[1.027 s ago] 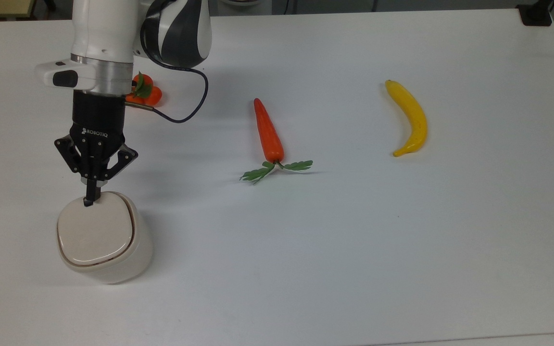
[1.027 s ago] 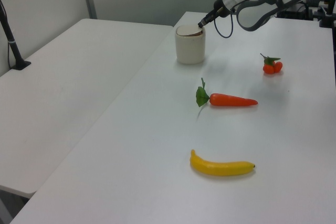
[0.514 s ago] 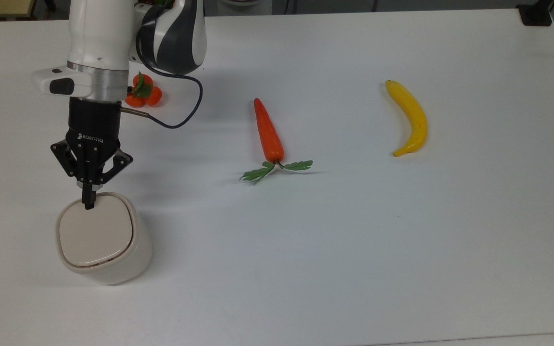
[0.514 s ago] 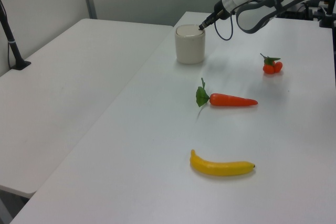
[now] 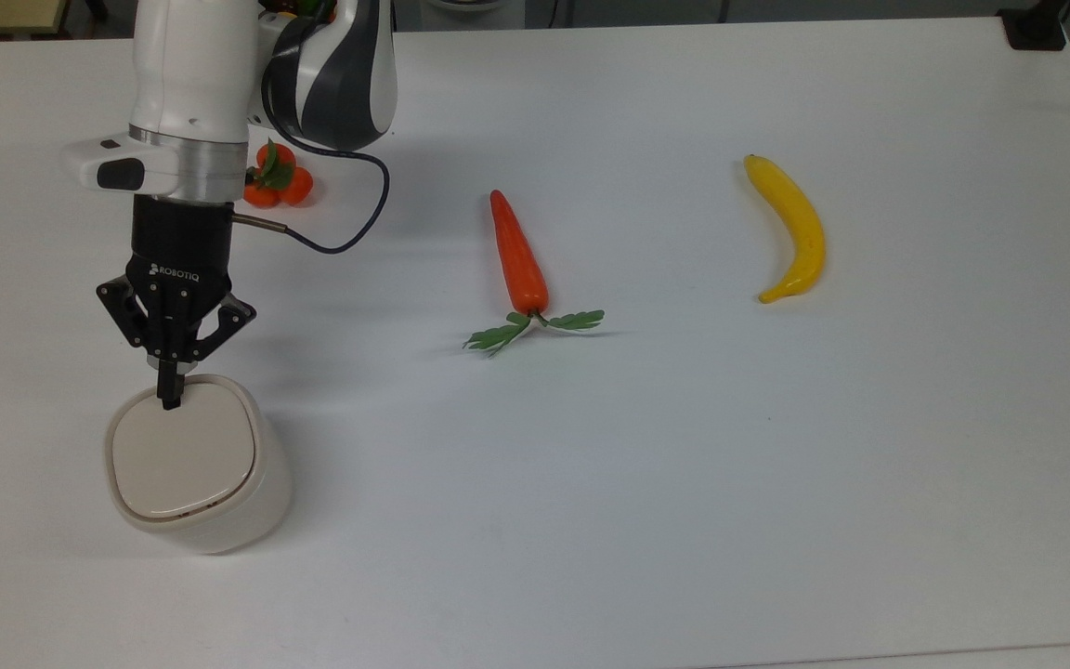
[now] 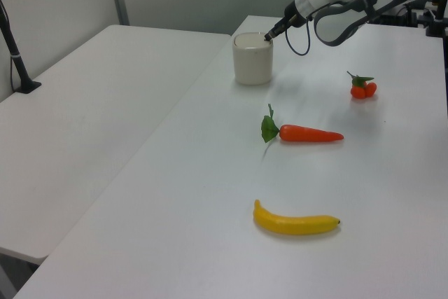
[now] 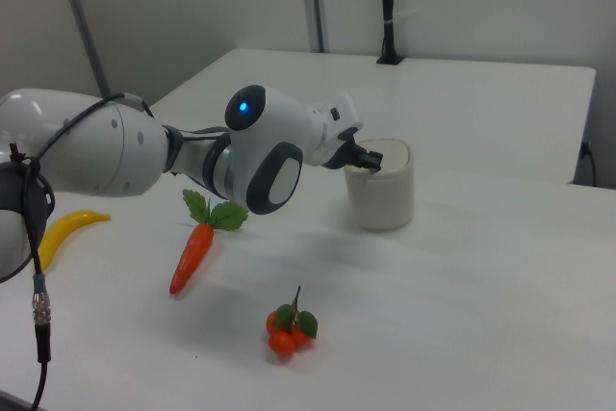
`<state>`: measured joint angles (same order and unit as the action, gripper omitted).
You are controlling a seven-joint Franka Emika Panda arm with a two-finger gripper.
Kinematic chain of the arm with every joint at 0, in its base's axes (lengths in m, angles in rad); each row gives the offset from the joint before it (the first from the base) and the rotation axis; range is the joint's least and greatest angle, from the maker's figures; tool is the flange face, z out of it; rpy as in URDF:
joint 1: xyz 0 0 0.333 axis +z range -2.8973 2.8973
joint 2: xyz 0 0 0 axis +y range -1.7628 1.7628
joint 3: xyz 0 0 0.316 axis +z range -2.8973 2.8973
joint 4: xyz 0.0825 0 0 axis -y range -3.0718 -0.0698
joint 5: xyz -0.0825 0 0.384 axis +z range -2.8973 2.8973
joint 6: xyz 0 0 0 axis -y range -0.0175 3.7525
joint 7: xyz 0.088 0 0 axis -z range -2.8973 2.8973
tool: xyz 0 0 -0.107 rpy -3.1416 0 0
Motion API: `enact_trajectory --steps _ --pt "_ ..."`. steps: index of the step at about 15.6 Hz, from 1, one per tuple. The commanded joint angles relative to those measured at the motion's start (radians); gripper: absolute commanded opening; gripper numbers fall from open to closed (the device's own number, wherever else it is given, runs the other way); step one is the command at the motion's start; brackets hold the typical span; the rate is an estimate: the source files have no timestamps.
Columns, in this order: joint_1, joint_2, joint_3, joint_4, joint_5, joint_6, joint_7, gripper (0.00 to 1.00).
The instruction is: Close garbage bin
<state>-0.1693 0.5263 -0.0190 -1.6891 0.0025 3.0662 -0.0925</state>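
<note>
- The small cream-white plastic garbage bin (image 5: 198, 469), rounded-square in body, stands at the near left of the white table (image 5: 684, 465) in the top view, and its flat lid (image 5: 184, 455) lies level inside the rim, so the closing looks all but done.
- The black two-finger gripper (image 5: 168, 400) points down with its jaws drawn together on nothing, the joined tips resting on the lid's far edge (the small black button cannot be made out beneath them).
- In the left view the gripper (image 6: 267, 35) meets the top of the bin (image 6: 253, 59) from the left view's right, and no raised lid shows above the rim.
- What seems left is a judgement: perhaps a last press to be sure the lid has latched, then lifting the arm away.
- Other things lie well apart from the bin: a cluster of small orange fruits with green leaves (image 5: 278, 178) beside the arm, an orange plastic carrot with a green top (image 5: 518, 265) mid-table, and a yellow plastic banana (image 5: 790, 228) toward the top view's right.
- Nothing stands between the gripper and the lid; the black cable (image 5: 349, 218) loops clear of the bin.
</note>
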Motion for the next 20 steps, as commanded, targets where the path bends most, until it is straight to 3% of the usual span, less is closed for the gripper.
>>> enact_trajectory --steps 1,9,15,17,19,20 --pt "-0.001 0.029 -0.009 -0.001 -0.018 0.014 -0.027 0.0" --pt "-0.002 -0.092 -0.007 -0.01 0.008 -0.015 0.016 0.0" --pt "0.008 -0.244 -0.007 -0.009 0.019 -0.431 0.059 0.0" --pt "0.011 -0.308 -0.007 -0.004 0.036 -0.64 0.073 0.05" --pt "0.013 -0.357 -0.006 0.002 0.062 -0.813 0.076 0.21" --pt "0.014 -0.386 -0.007 0.002 0.07 -0.889 0.076 0.36"
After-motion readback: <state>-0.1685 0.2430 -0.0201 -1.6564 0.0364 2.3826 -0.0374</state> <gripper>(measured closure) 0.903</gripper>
